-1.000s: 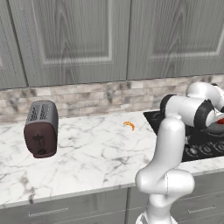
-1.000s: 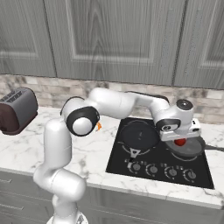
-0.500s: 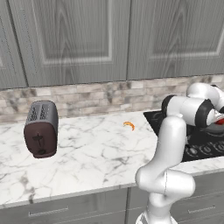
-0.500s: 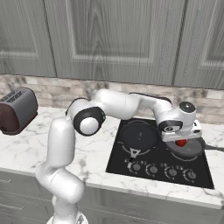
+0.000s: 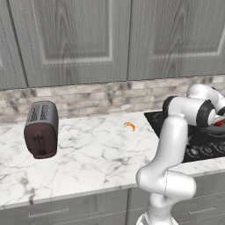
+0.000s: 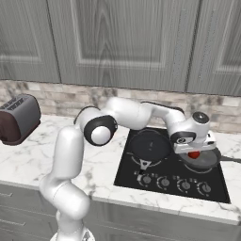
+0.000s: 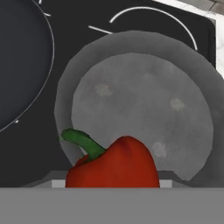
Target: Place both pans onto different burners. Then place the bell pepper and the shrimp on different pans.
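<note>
The hand (image 6: pixel 194 151) hangs just above the grey pan (image 6: pixel 203 159) at the right of the cooktop (image 6: pixel 172 179), its fingers clamped on the red bell pepper (image 7: pixel 114 168), which shows between them in the hand view over the pan's bare floor. Holding it low over the pan suits a gentle drop, so the pepper should not roll out. The black pan (image 6: pixel 150 144) sits on the burner beside it, apparently kept free for the shrimp (image 5: pixel 129 126), which lies on the marble surface (image 5: pixel 88 162) well apart from the cooktop, between it and the toaster (image 5: pixel 41 129).
</note>
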